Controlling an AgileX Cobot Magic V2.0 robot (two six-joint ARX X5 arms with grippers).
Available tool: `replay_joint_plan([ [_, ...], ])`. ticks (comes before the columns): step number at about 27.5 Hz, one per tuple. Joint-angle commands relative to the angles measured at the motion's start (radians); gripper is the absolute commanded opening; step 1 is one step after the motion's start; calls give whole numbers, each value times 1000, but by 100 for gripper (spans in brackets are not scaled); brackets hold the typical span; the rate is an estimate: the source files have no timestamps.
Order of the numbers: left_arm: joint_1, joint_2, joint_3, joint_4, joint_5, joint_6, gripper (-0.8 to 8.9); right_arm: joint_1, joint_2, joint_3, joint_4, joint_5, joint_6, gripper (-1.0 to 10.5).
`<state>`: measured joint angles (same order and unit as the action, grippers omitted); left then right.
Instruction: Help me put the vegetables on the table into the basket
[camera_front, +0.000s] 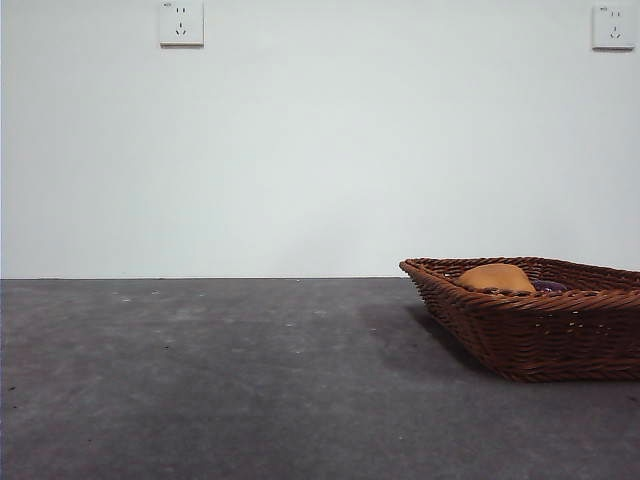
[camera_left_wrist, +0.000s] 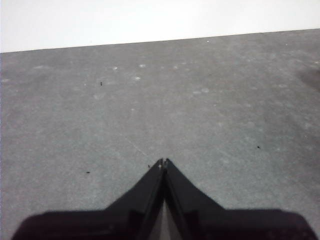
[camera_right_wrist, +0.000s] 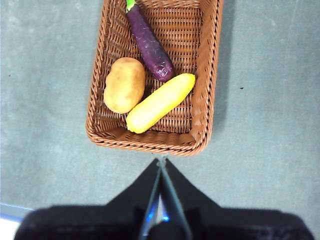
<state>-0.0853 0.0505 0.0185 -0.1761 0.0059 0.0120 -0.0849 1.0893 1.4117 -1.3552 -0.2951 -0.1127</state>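
Nearest in the right wrist view, the right gripper (camera_right_wrist: 161, 161) hangs above the flat dark grey, mottled table (camera_right_wrist: 45, 125), its two black jaws pressed together to a single tip and holding nothing. Just beyond that tip lies the near braided rim of the shallow rectangular brown woven wicker basket (camera_right_wrist: 150, 142). All three vegetables rest inside it: a long bumpy yellow piece (camera_right_wrist: 160, 102) lies slantwise closest to the near rim, an orange-brown potato-like lump (camera_right_wrist: 124, 85) sits beside it against one long wall, and farther in a dark purple eggplant with a green stem (camera_right_wrist: 149, 44) stretches toward the far end, its blunt end touching the yellow piece.

The left gripper (camera_left_wrist: 163, 161) is well apart from all this — its jaws are likewise closed tip to tip, empty, over bare grey table (camera_left_wrist: 200, 100) that runs back to a pale wall.

From the front view, the basket (camera_front: 540, 335) stands at the right side of the table (camera_front: 200, 380), cut by the picture's edge; the potato-like lump (camera_front: 495, 277) rises above the rim, with a sliver of purple (camera_front: 549, 286) beside it. Behind stands a white wall with two sockets (camera_front: 181, 22) high up.
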Motion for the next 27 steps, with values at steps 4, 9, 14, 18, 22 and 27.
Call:
replay_joint_plan([
  [4, 4, 18, -11, 9, 2, -11, -4, 1, -57, -3, 146, 7, 16, 2],
  [9, 4, 20, -11, 9, 2, -11, -4, 1, -318, -75, 453, -44, 40, 2],
  [14, 4, 22, -11, 9, 2, -11, -4, 2, -567, -349, 648, 8, 22, 2],
  [18, 4, 22, -11, 9, 2, -11, -4, 15, -705, -607, 787, 4, 34, 2],
  [22, 4, 22, -11, 9, 2, -11, -4, 31, -791, -813, 883, 4, 34, 2],
  [27, 4, 22, -11, 9, 2, -11, -4, 41, -878, -1026, 972, 4, 34, 2],
])
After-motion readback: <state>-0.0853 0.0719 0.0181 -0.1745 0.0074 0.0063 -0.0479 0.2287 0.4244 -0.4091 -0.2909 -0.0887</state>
